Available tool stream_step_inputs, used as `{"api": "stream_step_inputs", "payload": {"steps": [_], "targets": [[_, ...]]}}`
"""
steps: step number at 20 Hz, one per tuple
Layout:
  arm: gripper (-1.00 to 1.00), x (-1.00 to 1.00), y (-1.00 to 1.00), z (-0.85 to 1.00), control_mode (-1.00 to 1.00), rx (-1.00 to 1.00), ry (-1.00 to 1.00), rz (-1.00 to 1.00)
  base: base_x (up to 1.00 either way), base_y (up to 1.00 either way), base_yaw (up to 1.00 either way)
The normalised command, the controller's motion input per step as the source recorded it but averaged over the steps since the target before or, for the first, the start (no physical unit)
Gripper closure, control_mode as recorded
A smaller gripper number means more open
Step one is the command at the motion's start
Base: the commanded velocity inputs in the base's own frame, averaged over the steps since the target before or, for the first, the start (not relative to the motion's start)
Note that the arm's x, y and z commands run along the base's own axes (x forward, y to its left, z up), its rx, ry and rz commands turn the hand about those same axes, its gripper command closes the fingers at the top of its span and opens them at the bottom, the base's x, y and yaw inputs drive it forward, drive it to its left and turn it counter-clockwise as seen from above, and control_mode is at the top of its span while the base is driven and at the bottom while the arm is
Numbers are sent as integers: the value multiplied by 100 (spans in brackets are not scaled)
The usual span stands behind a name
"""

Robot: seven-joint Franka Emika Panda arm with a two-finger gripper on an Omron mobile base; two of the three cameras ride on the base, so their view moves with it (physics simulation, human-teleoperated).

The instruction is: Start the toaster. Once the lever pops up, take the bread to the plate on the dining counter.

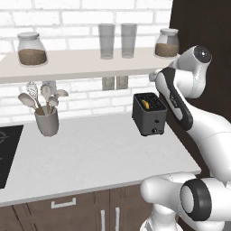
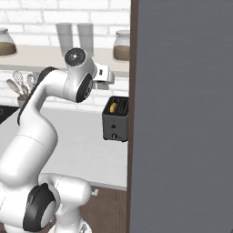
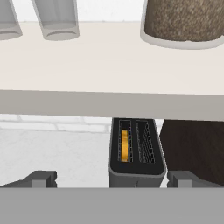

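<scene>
The dark grey toaster point(image 1: 149, 115) stands at the right end of the worktop, against the brick wall. A tan slice of bread point(image 1: 145, 103) sits low in its left slot, also seen from above as bread point(image 3: 125, 145) in the toaster point(image 3: 136, 151). On the narrow front face I see a tiny knob point(image 1: 154, 131); the lever is too small to make out. My gripper point(image 3: 111, 179) hovers above and in front of the toaster at shelf height, open, fingertips point(image 3: 41, 179) wide apart with nothing between them. The plate and the dining counter are out of view.
A shelf point(image 1: 81, 63) just above the toaster carries two glasses point(image 1: 117, 40) and two jars point(image 1: 167, 43). A utensil holder point(image 1: 47, 121) stands at left by a black cooktop point(image 1: 6, 153). A dark wall point(image 1: 203, 22) and a tall grey panel point(image 2: 182, 113) close off the right.
</scene>
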Motion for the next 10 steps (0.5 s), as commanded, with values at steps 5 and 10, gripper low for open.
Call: {"api": "stream_step_inputs", "payload": {"steps": [5,10], "targets": [[-100,0,0,0,-100,0,0,0,0,0,0],[-100,0,0,0,-100,0,0,0,0,0,0]]}}
